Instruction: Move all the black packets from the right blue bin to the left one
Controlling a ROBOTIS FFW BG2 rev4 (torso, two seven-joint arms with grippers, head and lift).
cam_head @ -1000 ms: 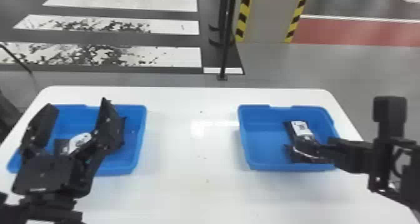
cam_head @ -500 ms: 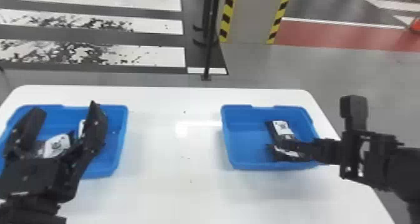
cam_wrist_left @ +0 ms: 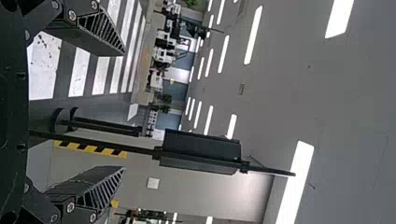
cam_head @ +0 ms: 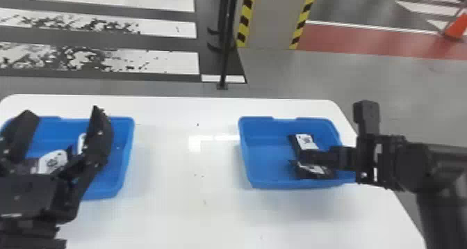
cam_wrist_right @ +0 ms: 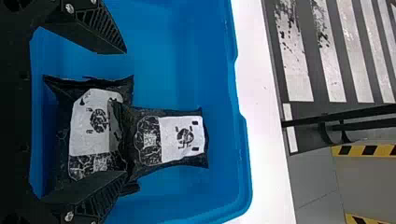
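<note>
glossy crinkled plastic black packets (cam_wrist_right: 172, 140), smooth plastic right blue bin (cam_wrist_right: 187, 56), glossy white table (cam_head: 194, 210)

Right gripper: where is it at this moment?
The right gripper is on the head view's right side, at the right bin; in the right wrist view its open fingers show with two black packets close by.

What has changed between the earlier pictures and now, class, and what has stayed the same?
The right gripper moved left, farther over the right bin. The head view swung right, so the scene slid left. Nothing was visibly taken hold of or let go. The two packets there stayed put; the left gripper stayed open above the left bin.
</note>
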